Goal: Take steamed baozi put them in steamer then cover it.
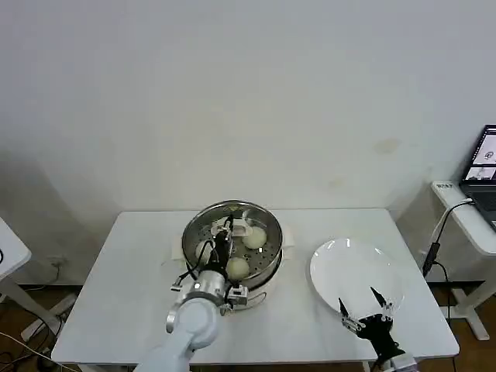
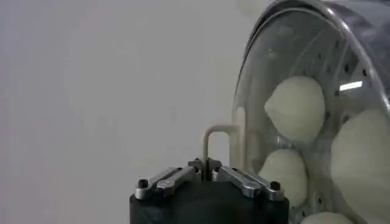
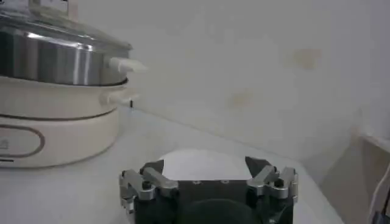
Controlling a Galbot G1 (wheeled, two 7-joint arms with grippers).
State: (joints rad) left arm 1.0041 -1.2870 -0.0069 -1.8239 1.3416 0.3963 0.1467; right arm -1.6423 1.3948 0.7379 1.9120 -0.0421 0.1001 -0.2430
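Note:
The steamer point(image 1: 267, 260) is a shiny steel pot on a white base at mid-table, steel wall point(image 3: 55, 64) visible from the side. Its round glass lid point(image 2: 268, 55) lies over it. Steamed baozi point(image 1: 254, 237) rest inside on the perforated tray, several cream buns point(image 2: 297, 106) showing through the glass. My left gripper point(image 1: 226, 232) reaches over the pot and is shut point(image 2: 207, 163) on the lid's thin cream handle point(image 2: 219, 129). My right gripper point(image 1: 359, 301) hangs open over the near edge of the bare white plate point(image 1: 349, 263), nothing between its fingers point(image 3: 204, 164).
The white table point(image 1: 124, 279) has free room left of the steamer and along the front. The plate point(image 3: 183, 159) lies right of the pot. A side desk with a laptop point(image 1: 484, 174) and a hanging cable point(image 1: 434, 248) stands beyond the table's right edge.

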